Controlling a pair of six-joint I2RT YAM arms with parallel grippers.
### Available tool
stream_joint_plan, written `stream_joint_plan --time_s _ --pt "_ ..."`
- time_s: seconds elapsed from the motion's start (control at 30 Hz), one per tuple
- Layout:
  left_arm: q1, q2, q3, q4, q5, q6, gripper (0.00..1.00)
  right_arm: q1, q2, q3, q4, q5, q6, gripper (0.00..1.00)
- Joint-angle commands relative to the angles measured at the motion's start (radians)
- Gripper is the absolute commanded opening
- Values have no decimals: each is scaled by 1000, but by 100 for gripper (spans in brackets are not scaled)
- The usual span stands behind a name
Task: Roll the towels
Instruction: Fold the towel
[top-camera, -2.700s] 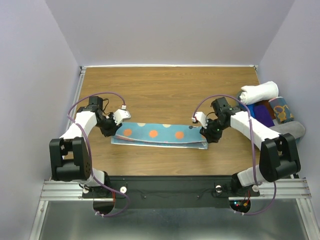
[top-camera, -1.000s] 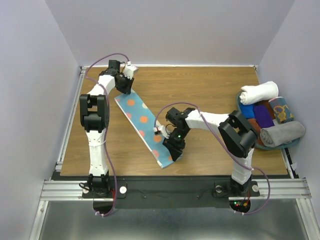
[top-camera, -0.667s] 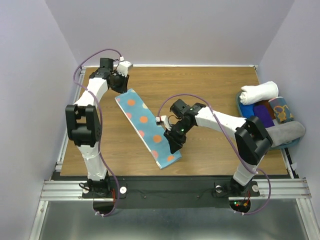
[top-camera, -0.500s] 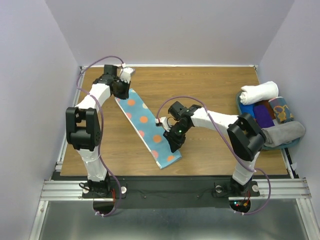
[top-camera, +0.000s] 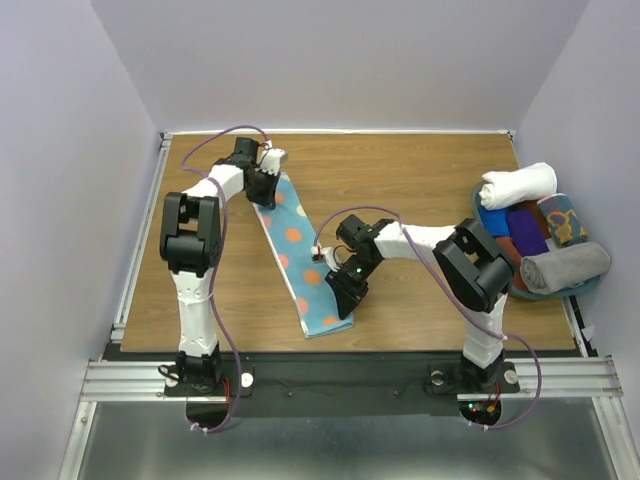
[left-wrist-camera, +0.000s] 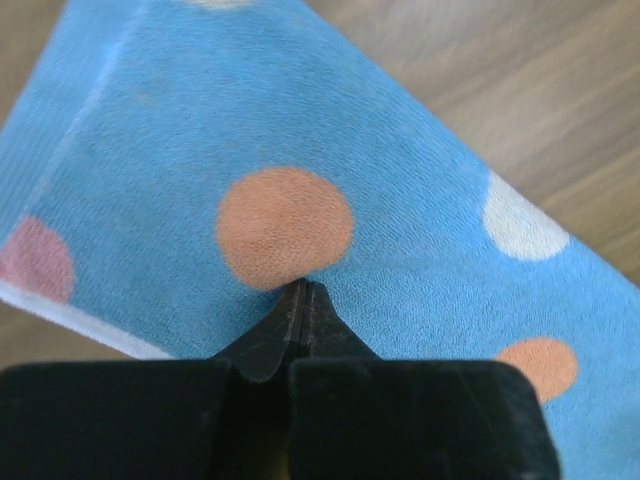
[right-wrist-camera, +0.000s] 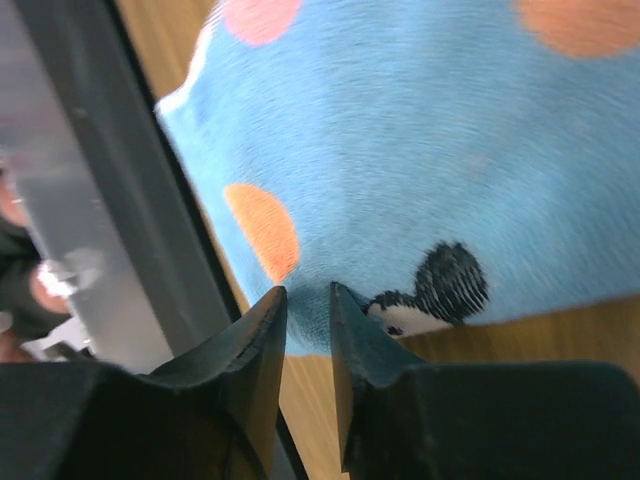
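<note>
1. The blue towel (top-camera: 298, 255) lies flat on the tabletop (top-camera: 420, 170) as a long, narrow strip. It slants from near the far-left corner down toward the middle of the near edge.
2. The left tool (top-camera: 262, 186) is at the far end of the strip. Its jaws are pressed fully together, with the tips on the cloth beside an orange dot. I cannot tell if any cloth is caught between them.
3. The right tool (top-camera: 340, 297) is at the near end, by the corner with a small black tag (right-wrist-camera: 450, 285). Its jaws stand narrow, and the edge of the towel goes in between them, but it does not grip the cloth yet.
4. The towel looks soft, light and limp. It should bend anywhere and slide easily on the wood, so it will not keep a shape by itself.
5. For rolling, a good place to take hold is a short end, at the two corners, so the roll starts straight.
6. A basket (top-camera: 477, 207) at the right edge holds a yellow and navy towel (top-camera: 566, 222) among other rolled cloths.
</note>
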Motion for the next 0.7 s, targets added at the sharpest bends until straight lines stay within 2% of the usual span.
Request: stream_joint_plan --time_s 0.0,0.13,0.23,0.27,0.33,0.43,0.47,0.53,0.57,0.6,0.67 --pt "-46 113 118 -24 36 17 0 9 58 -41 34 -139 -22 31" --pt "-96 195 332 -95 48 26 0 12 74 -28 60 -153 -3 36" --pt "-110 245 418 -129 54 26 0 12 81 -21 66 -116 1 41" --pt "-113 251 453 -132 59 26 1 12 76 -21 66 -114 -2 47" --pt "-113 241 500 -150 47 35 8 9 32 -18 62 -131 -15 53" --pt "-107 169 491 -129 24 57 17 6 -52 -10 62 -143 -23 60" --pt "-98 100 471 -120 22 63 25 8 -114 7 59 -130 -17 62" --pt "-86 17 445 -92 24 63 36 8 -183 21 59 -66 -6 62" --pt "-78 -80 408 -81 30 63 48 6 -212 31 55 -39 0 61" --pt "-63 -136 384 -68 36 64 54 8 -279 33 52 -15 3 60" --pt "-45 -326 260 14 45 55 84 6 -345 24 49 63 15 57"
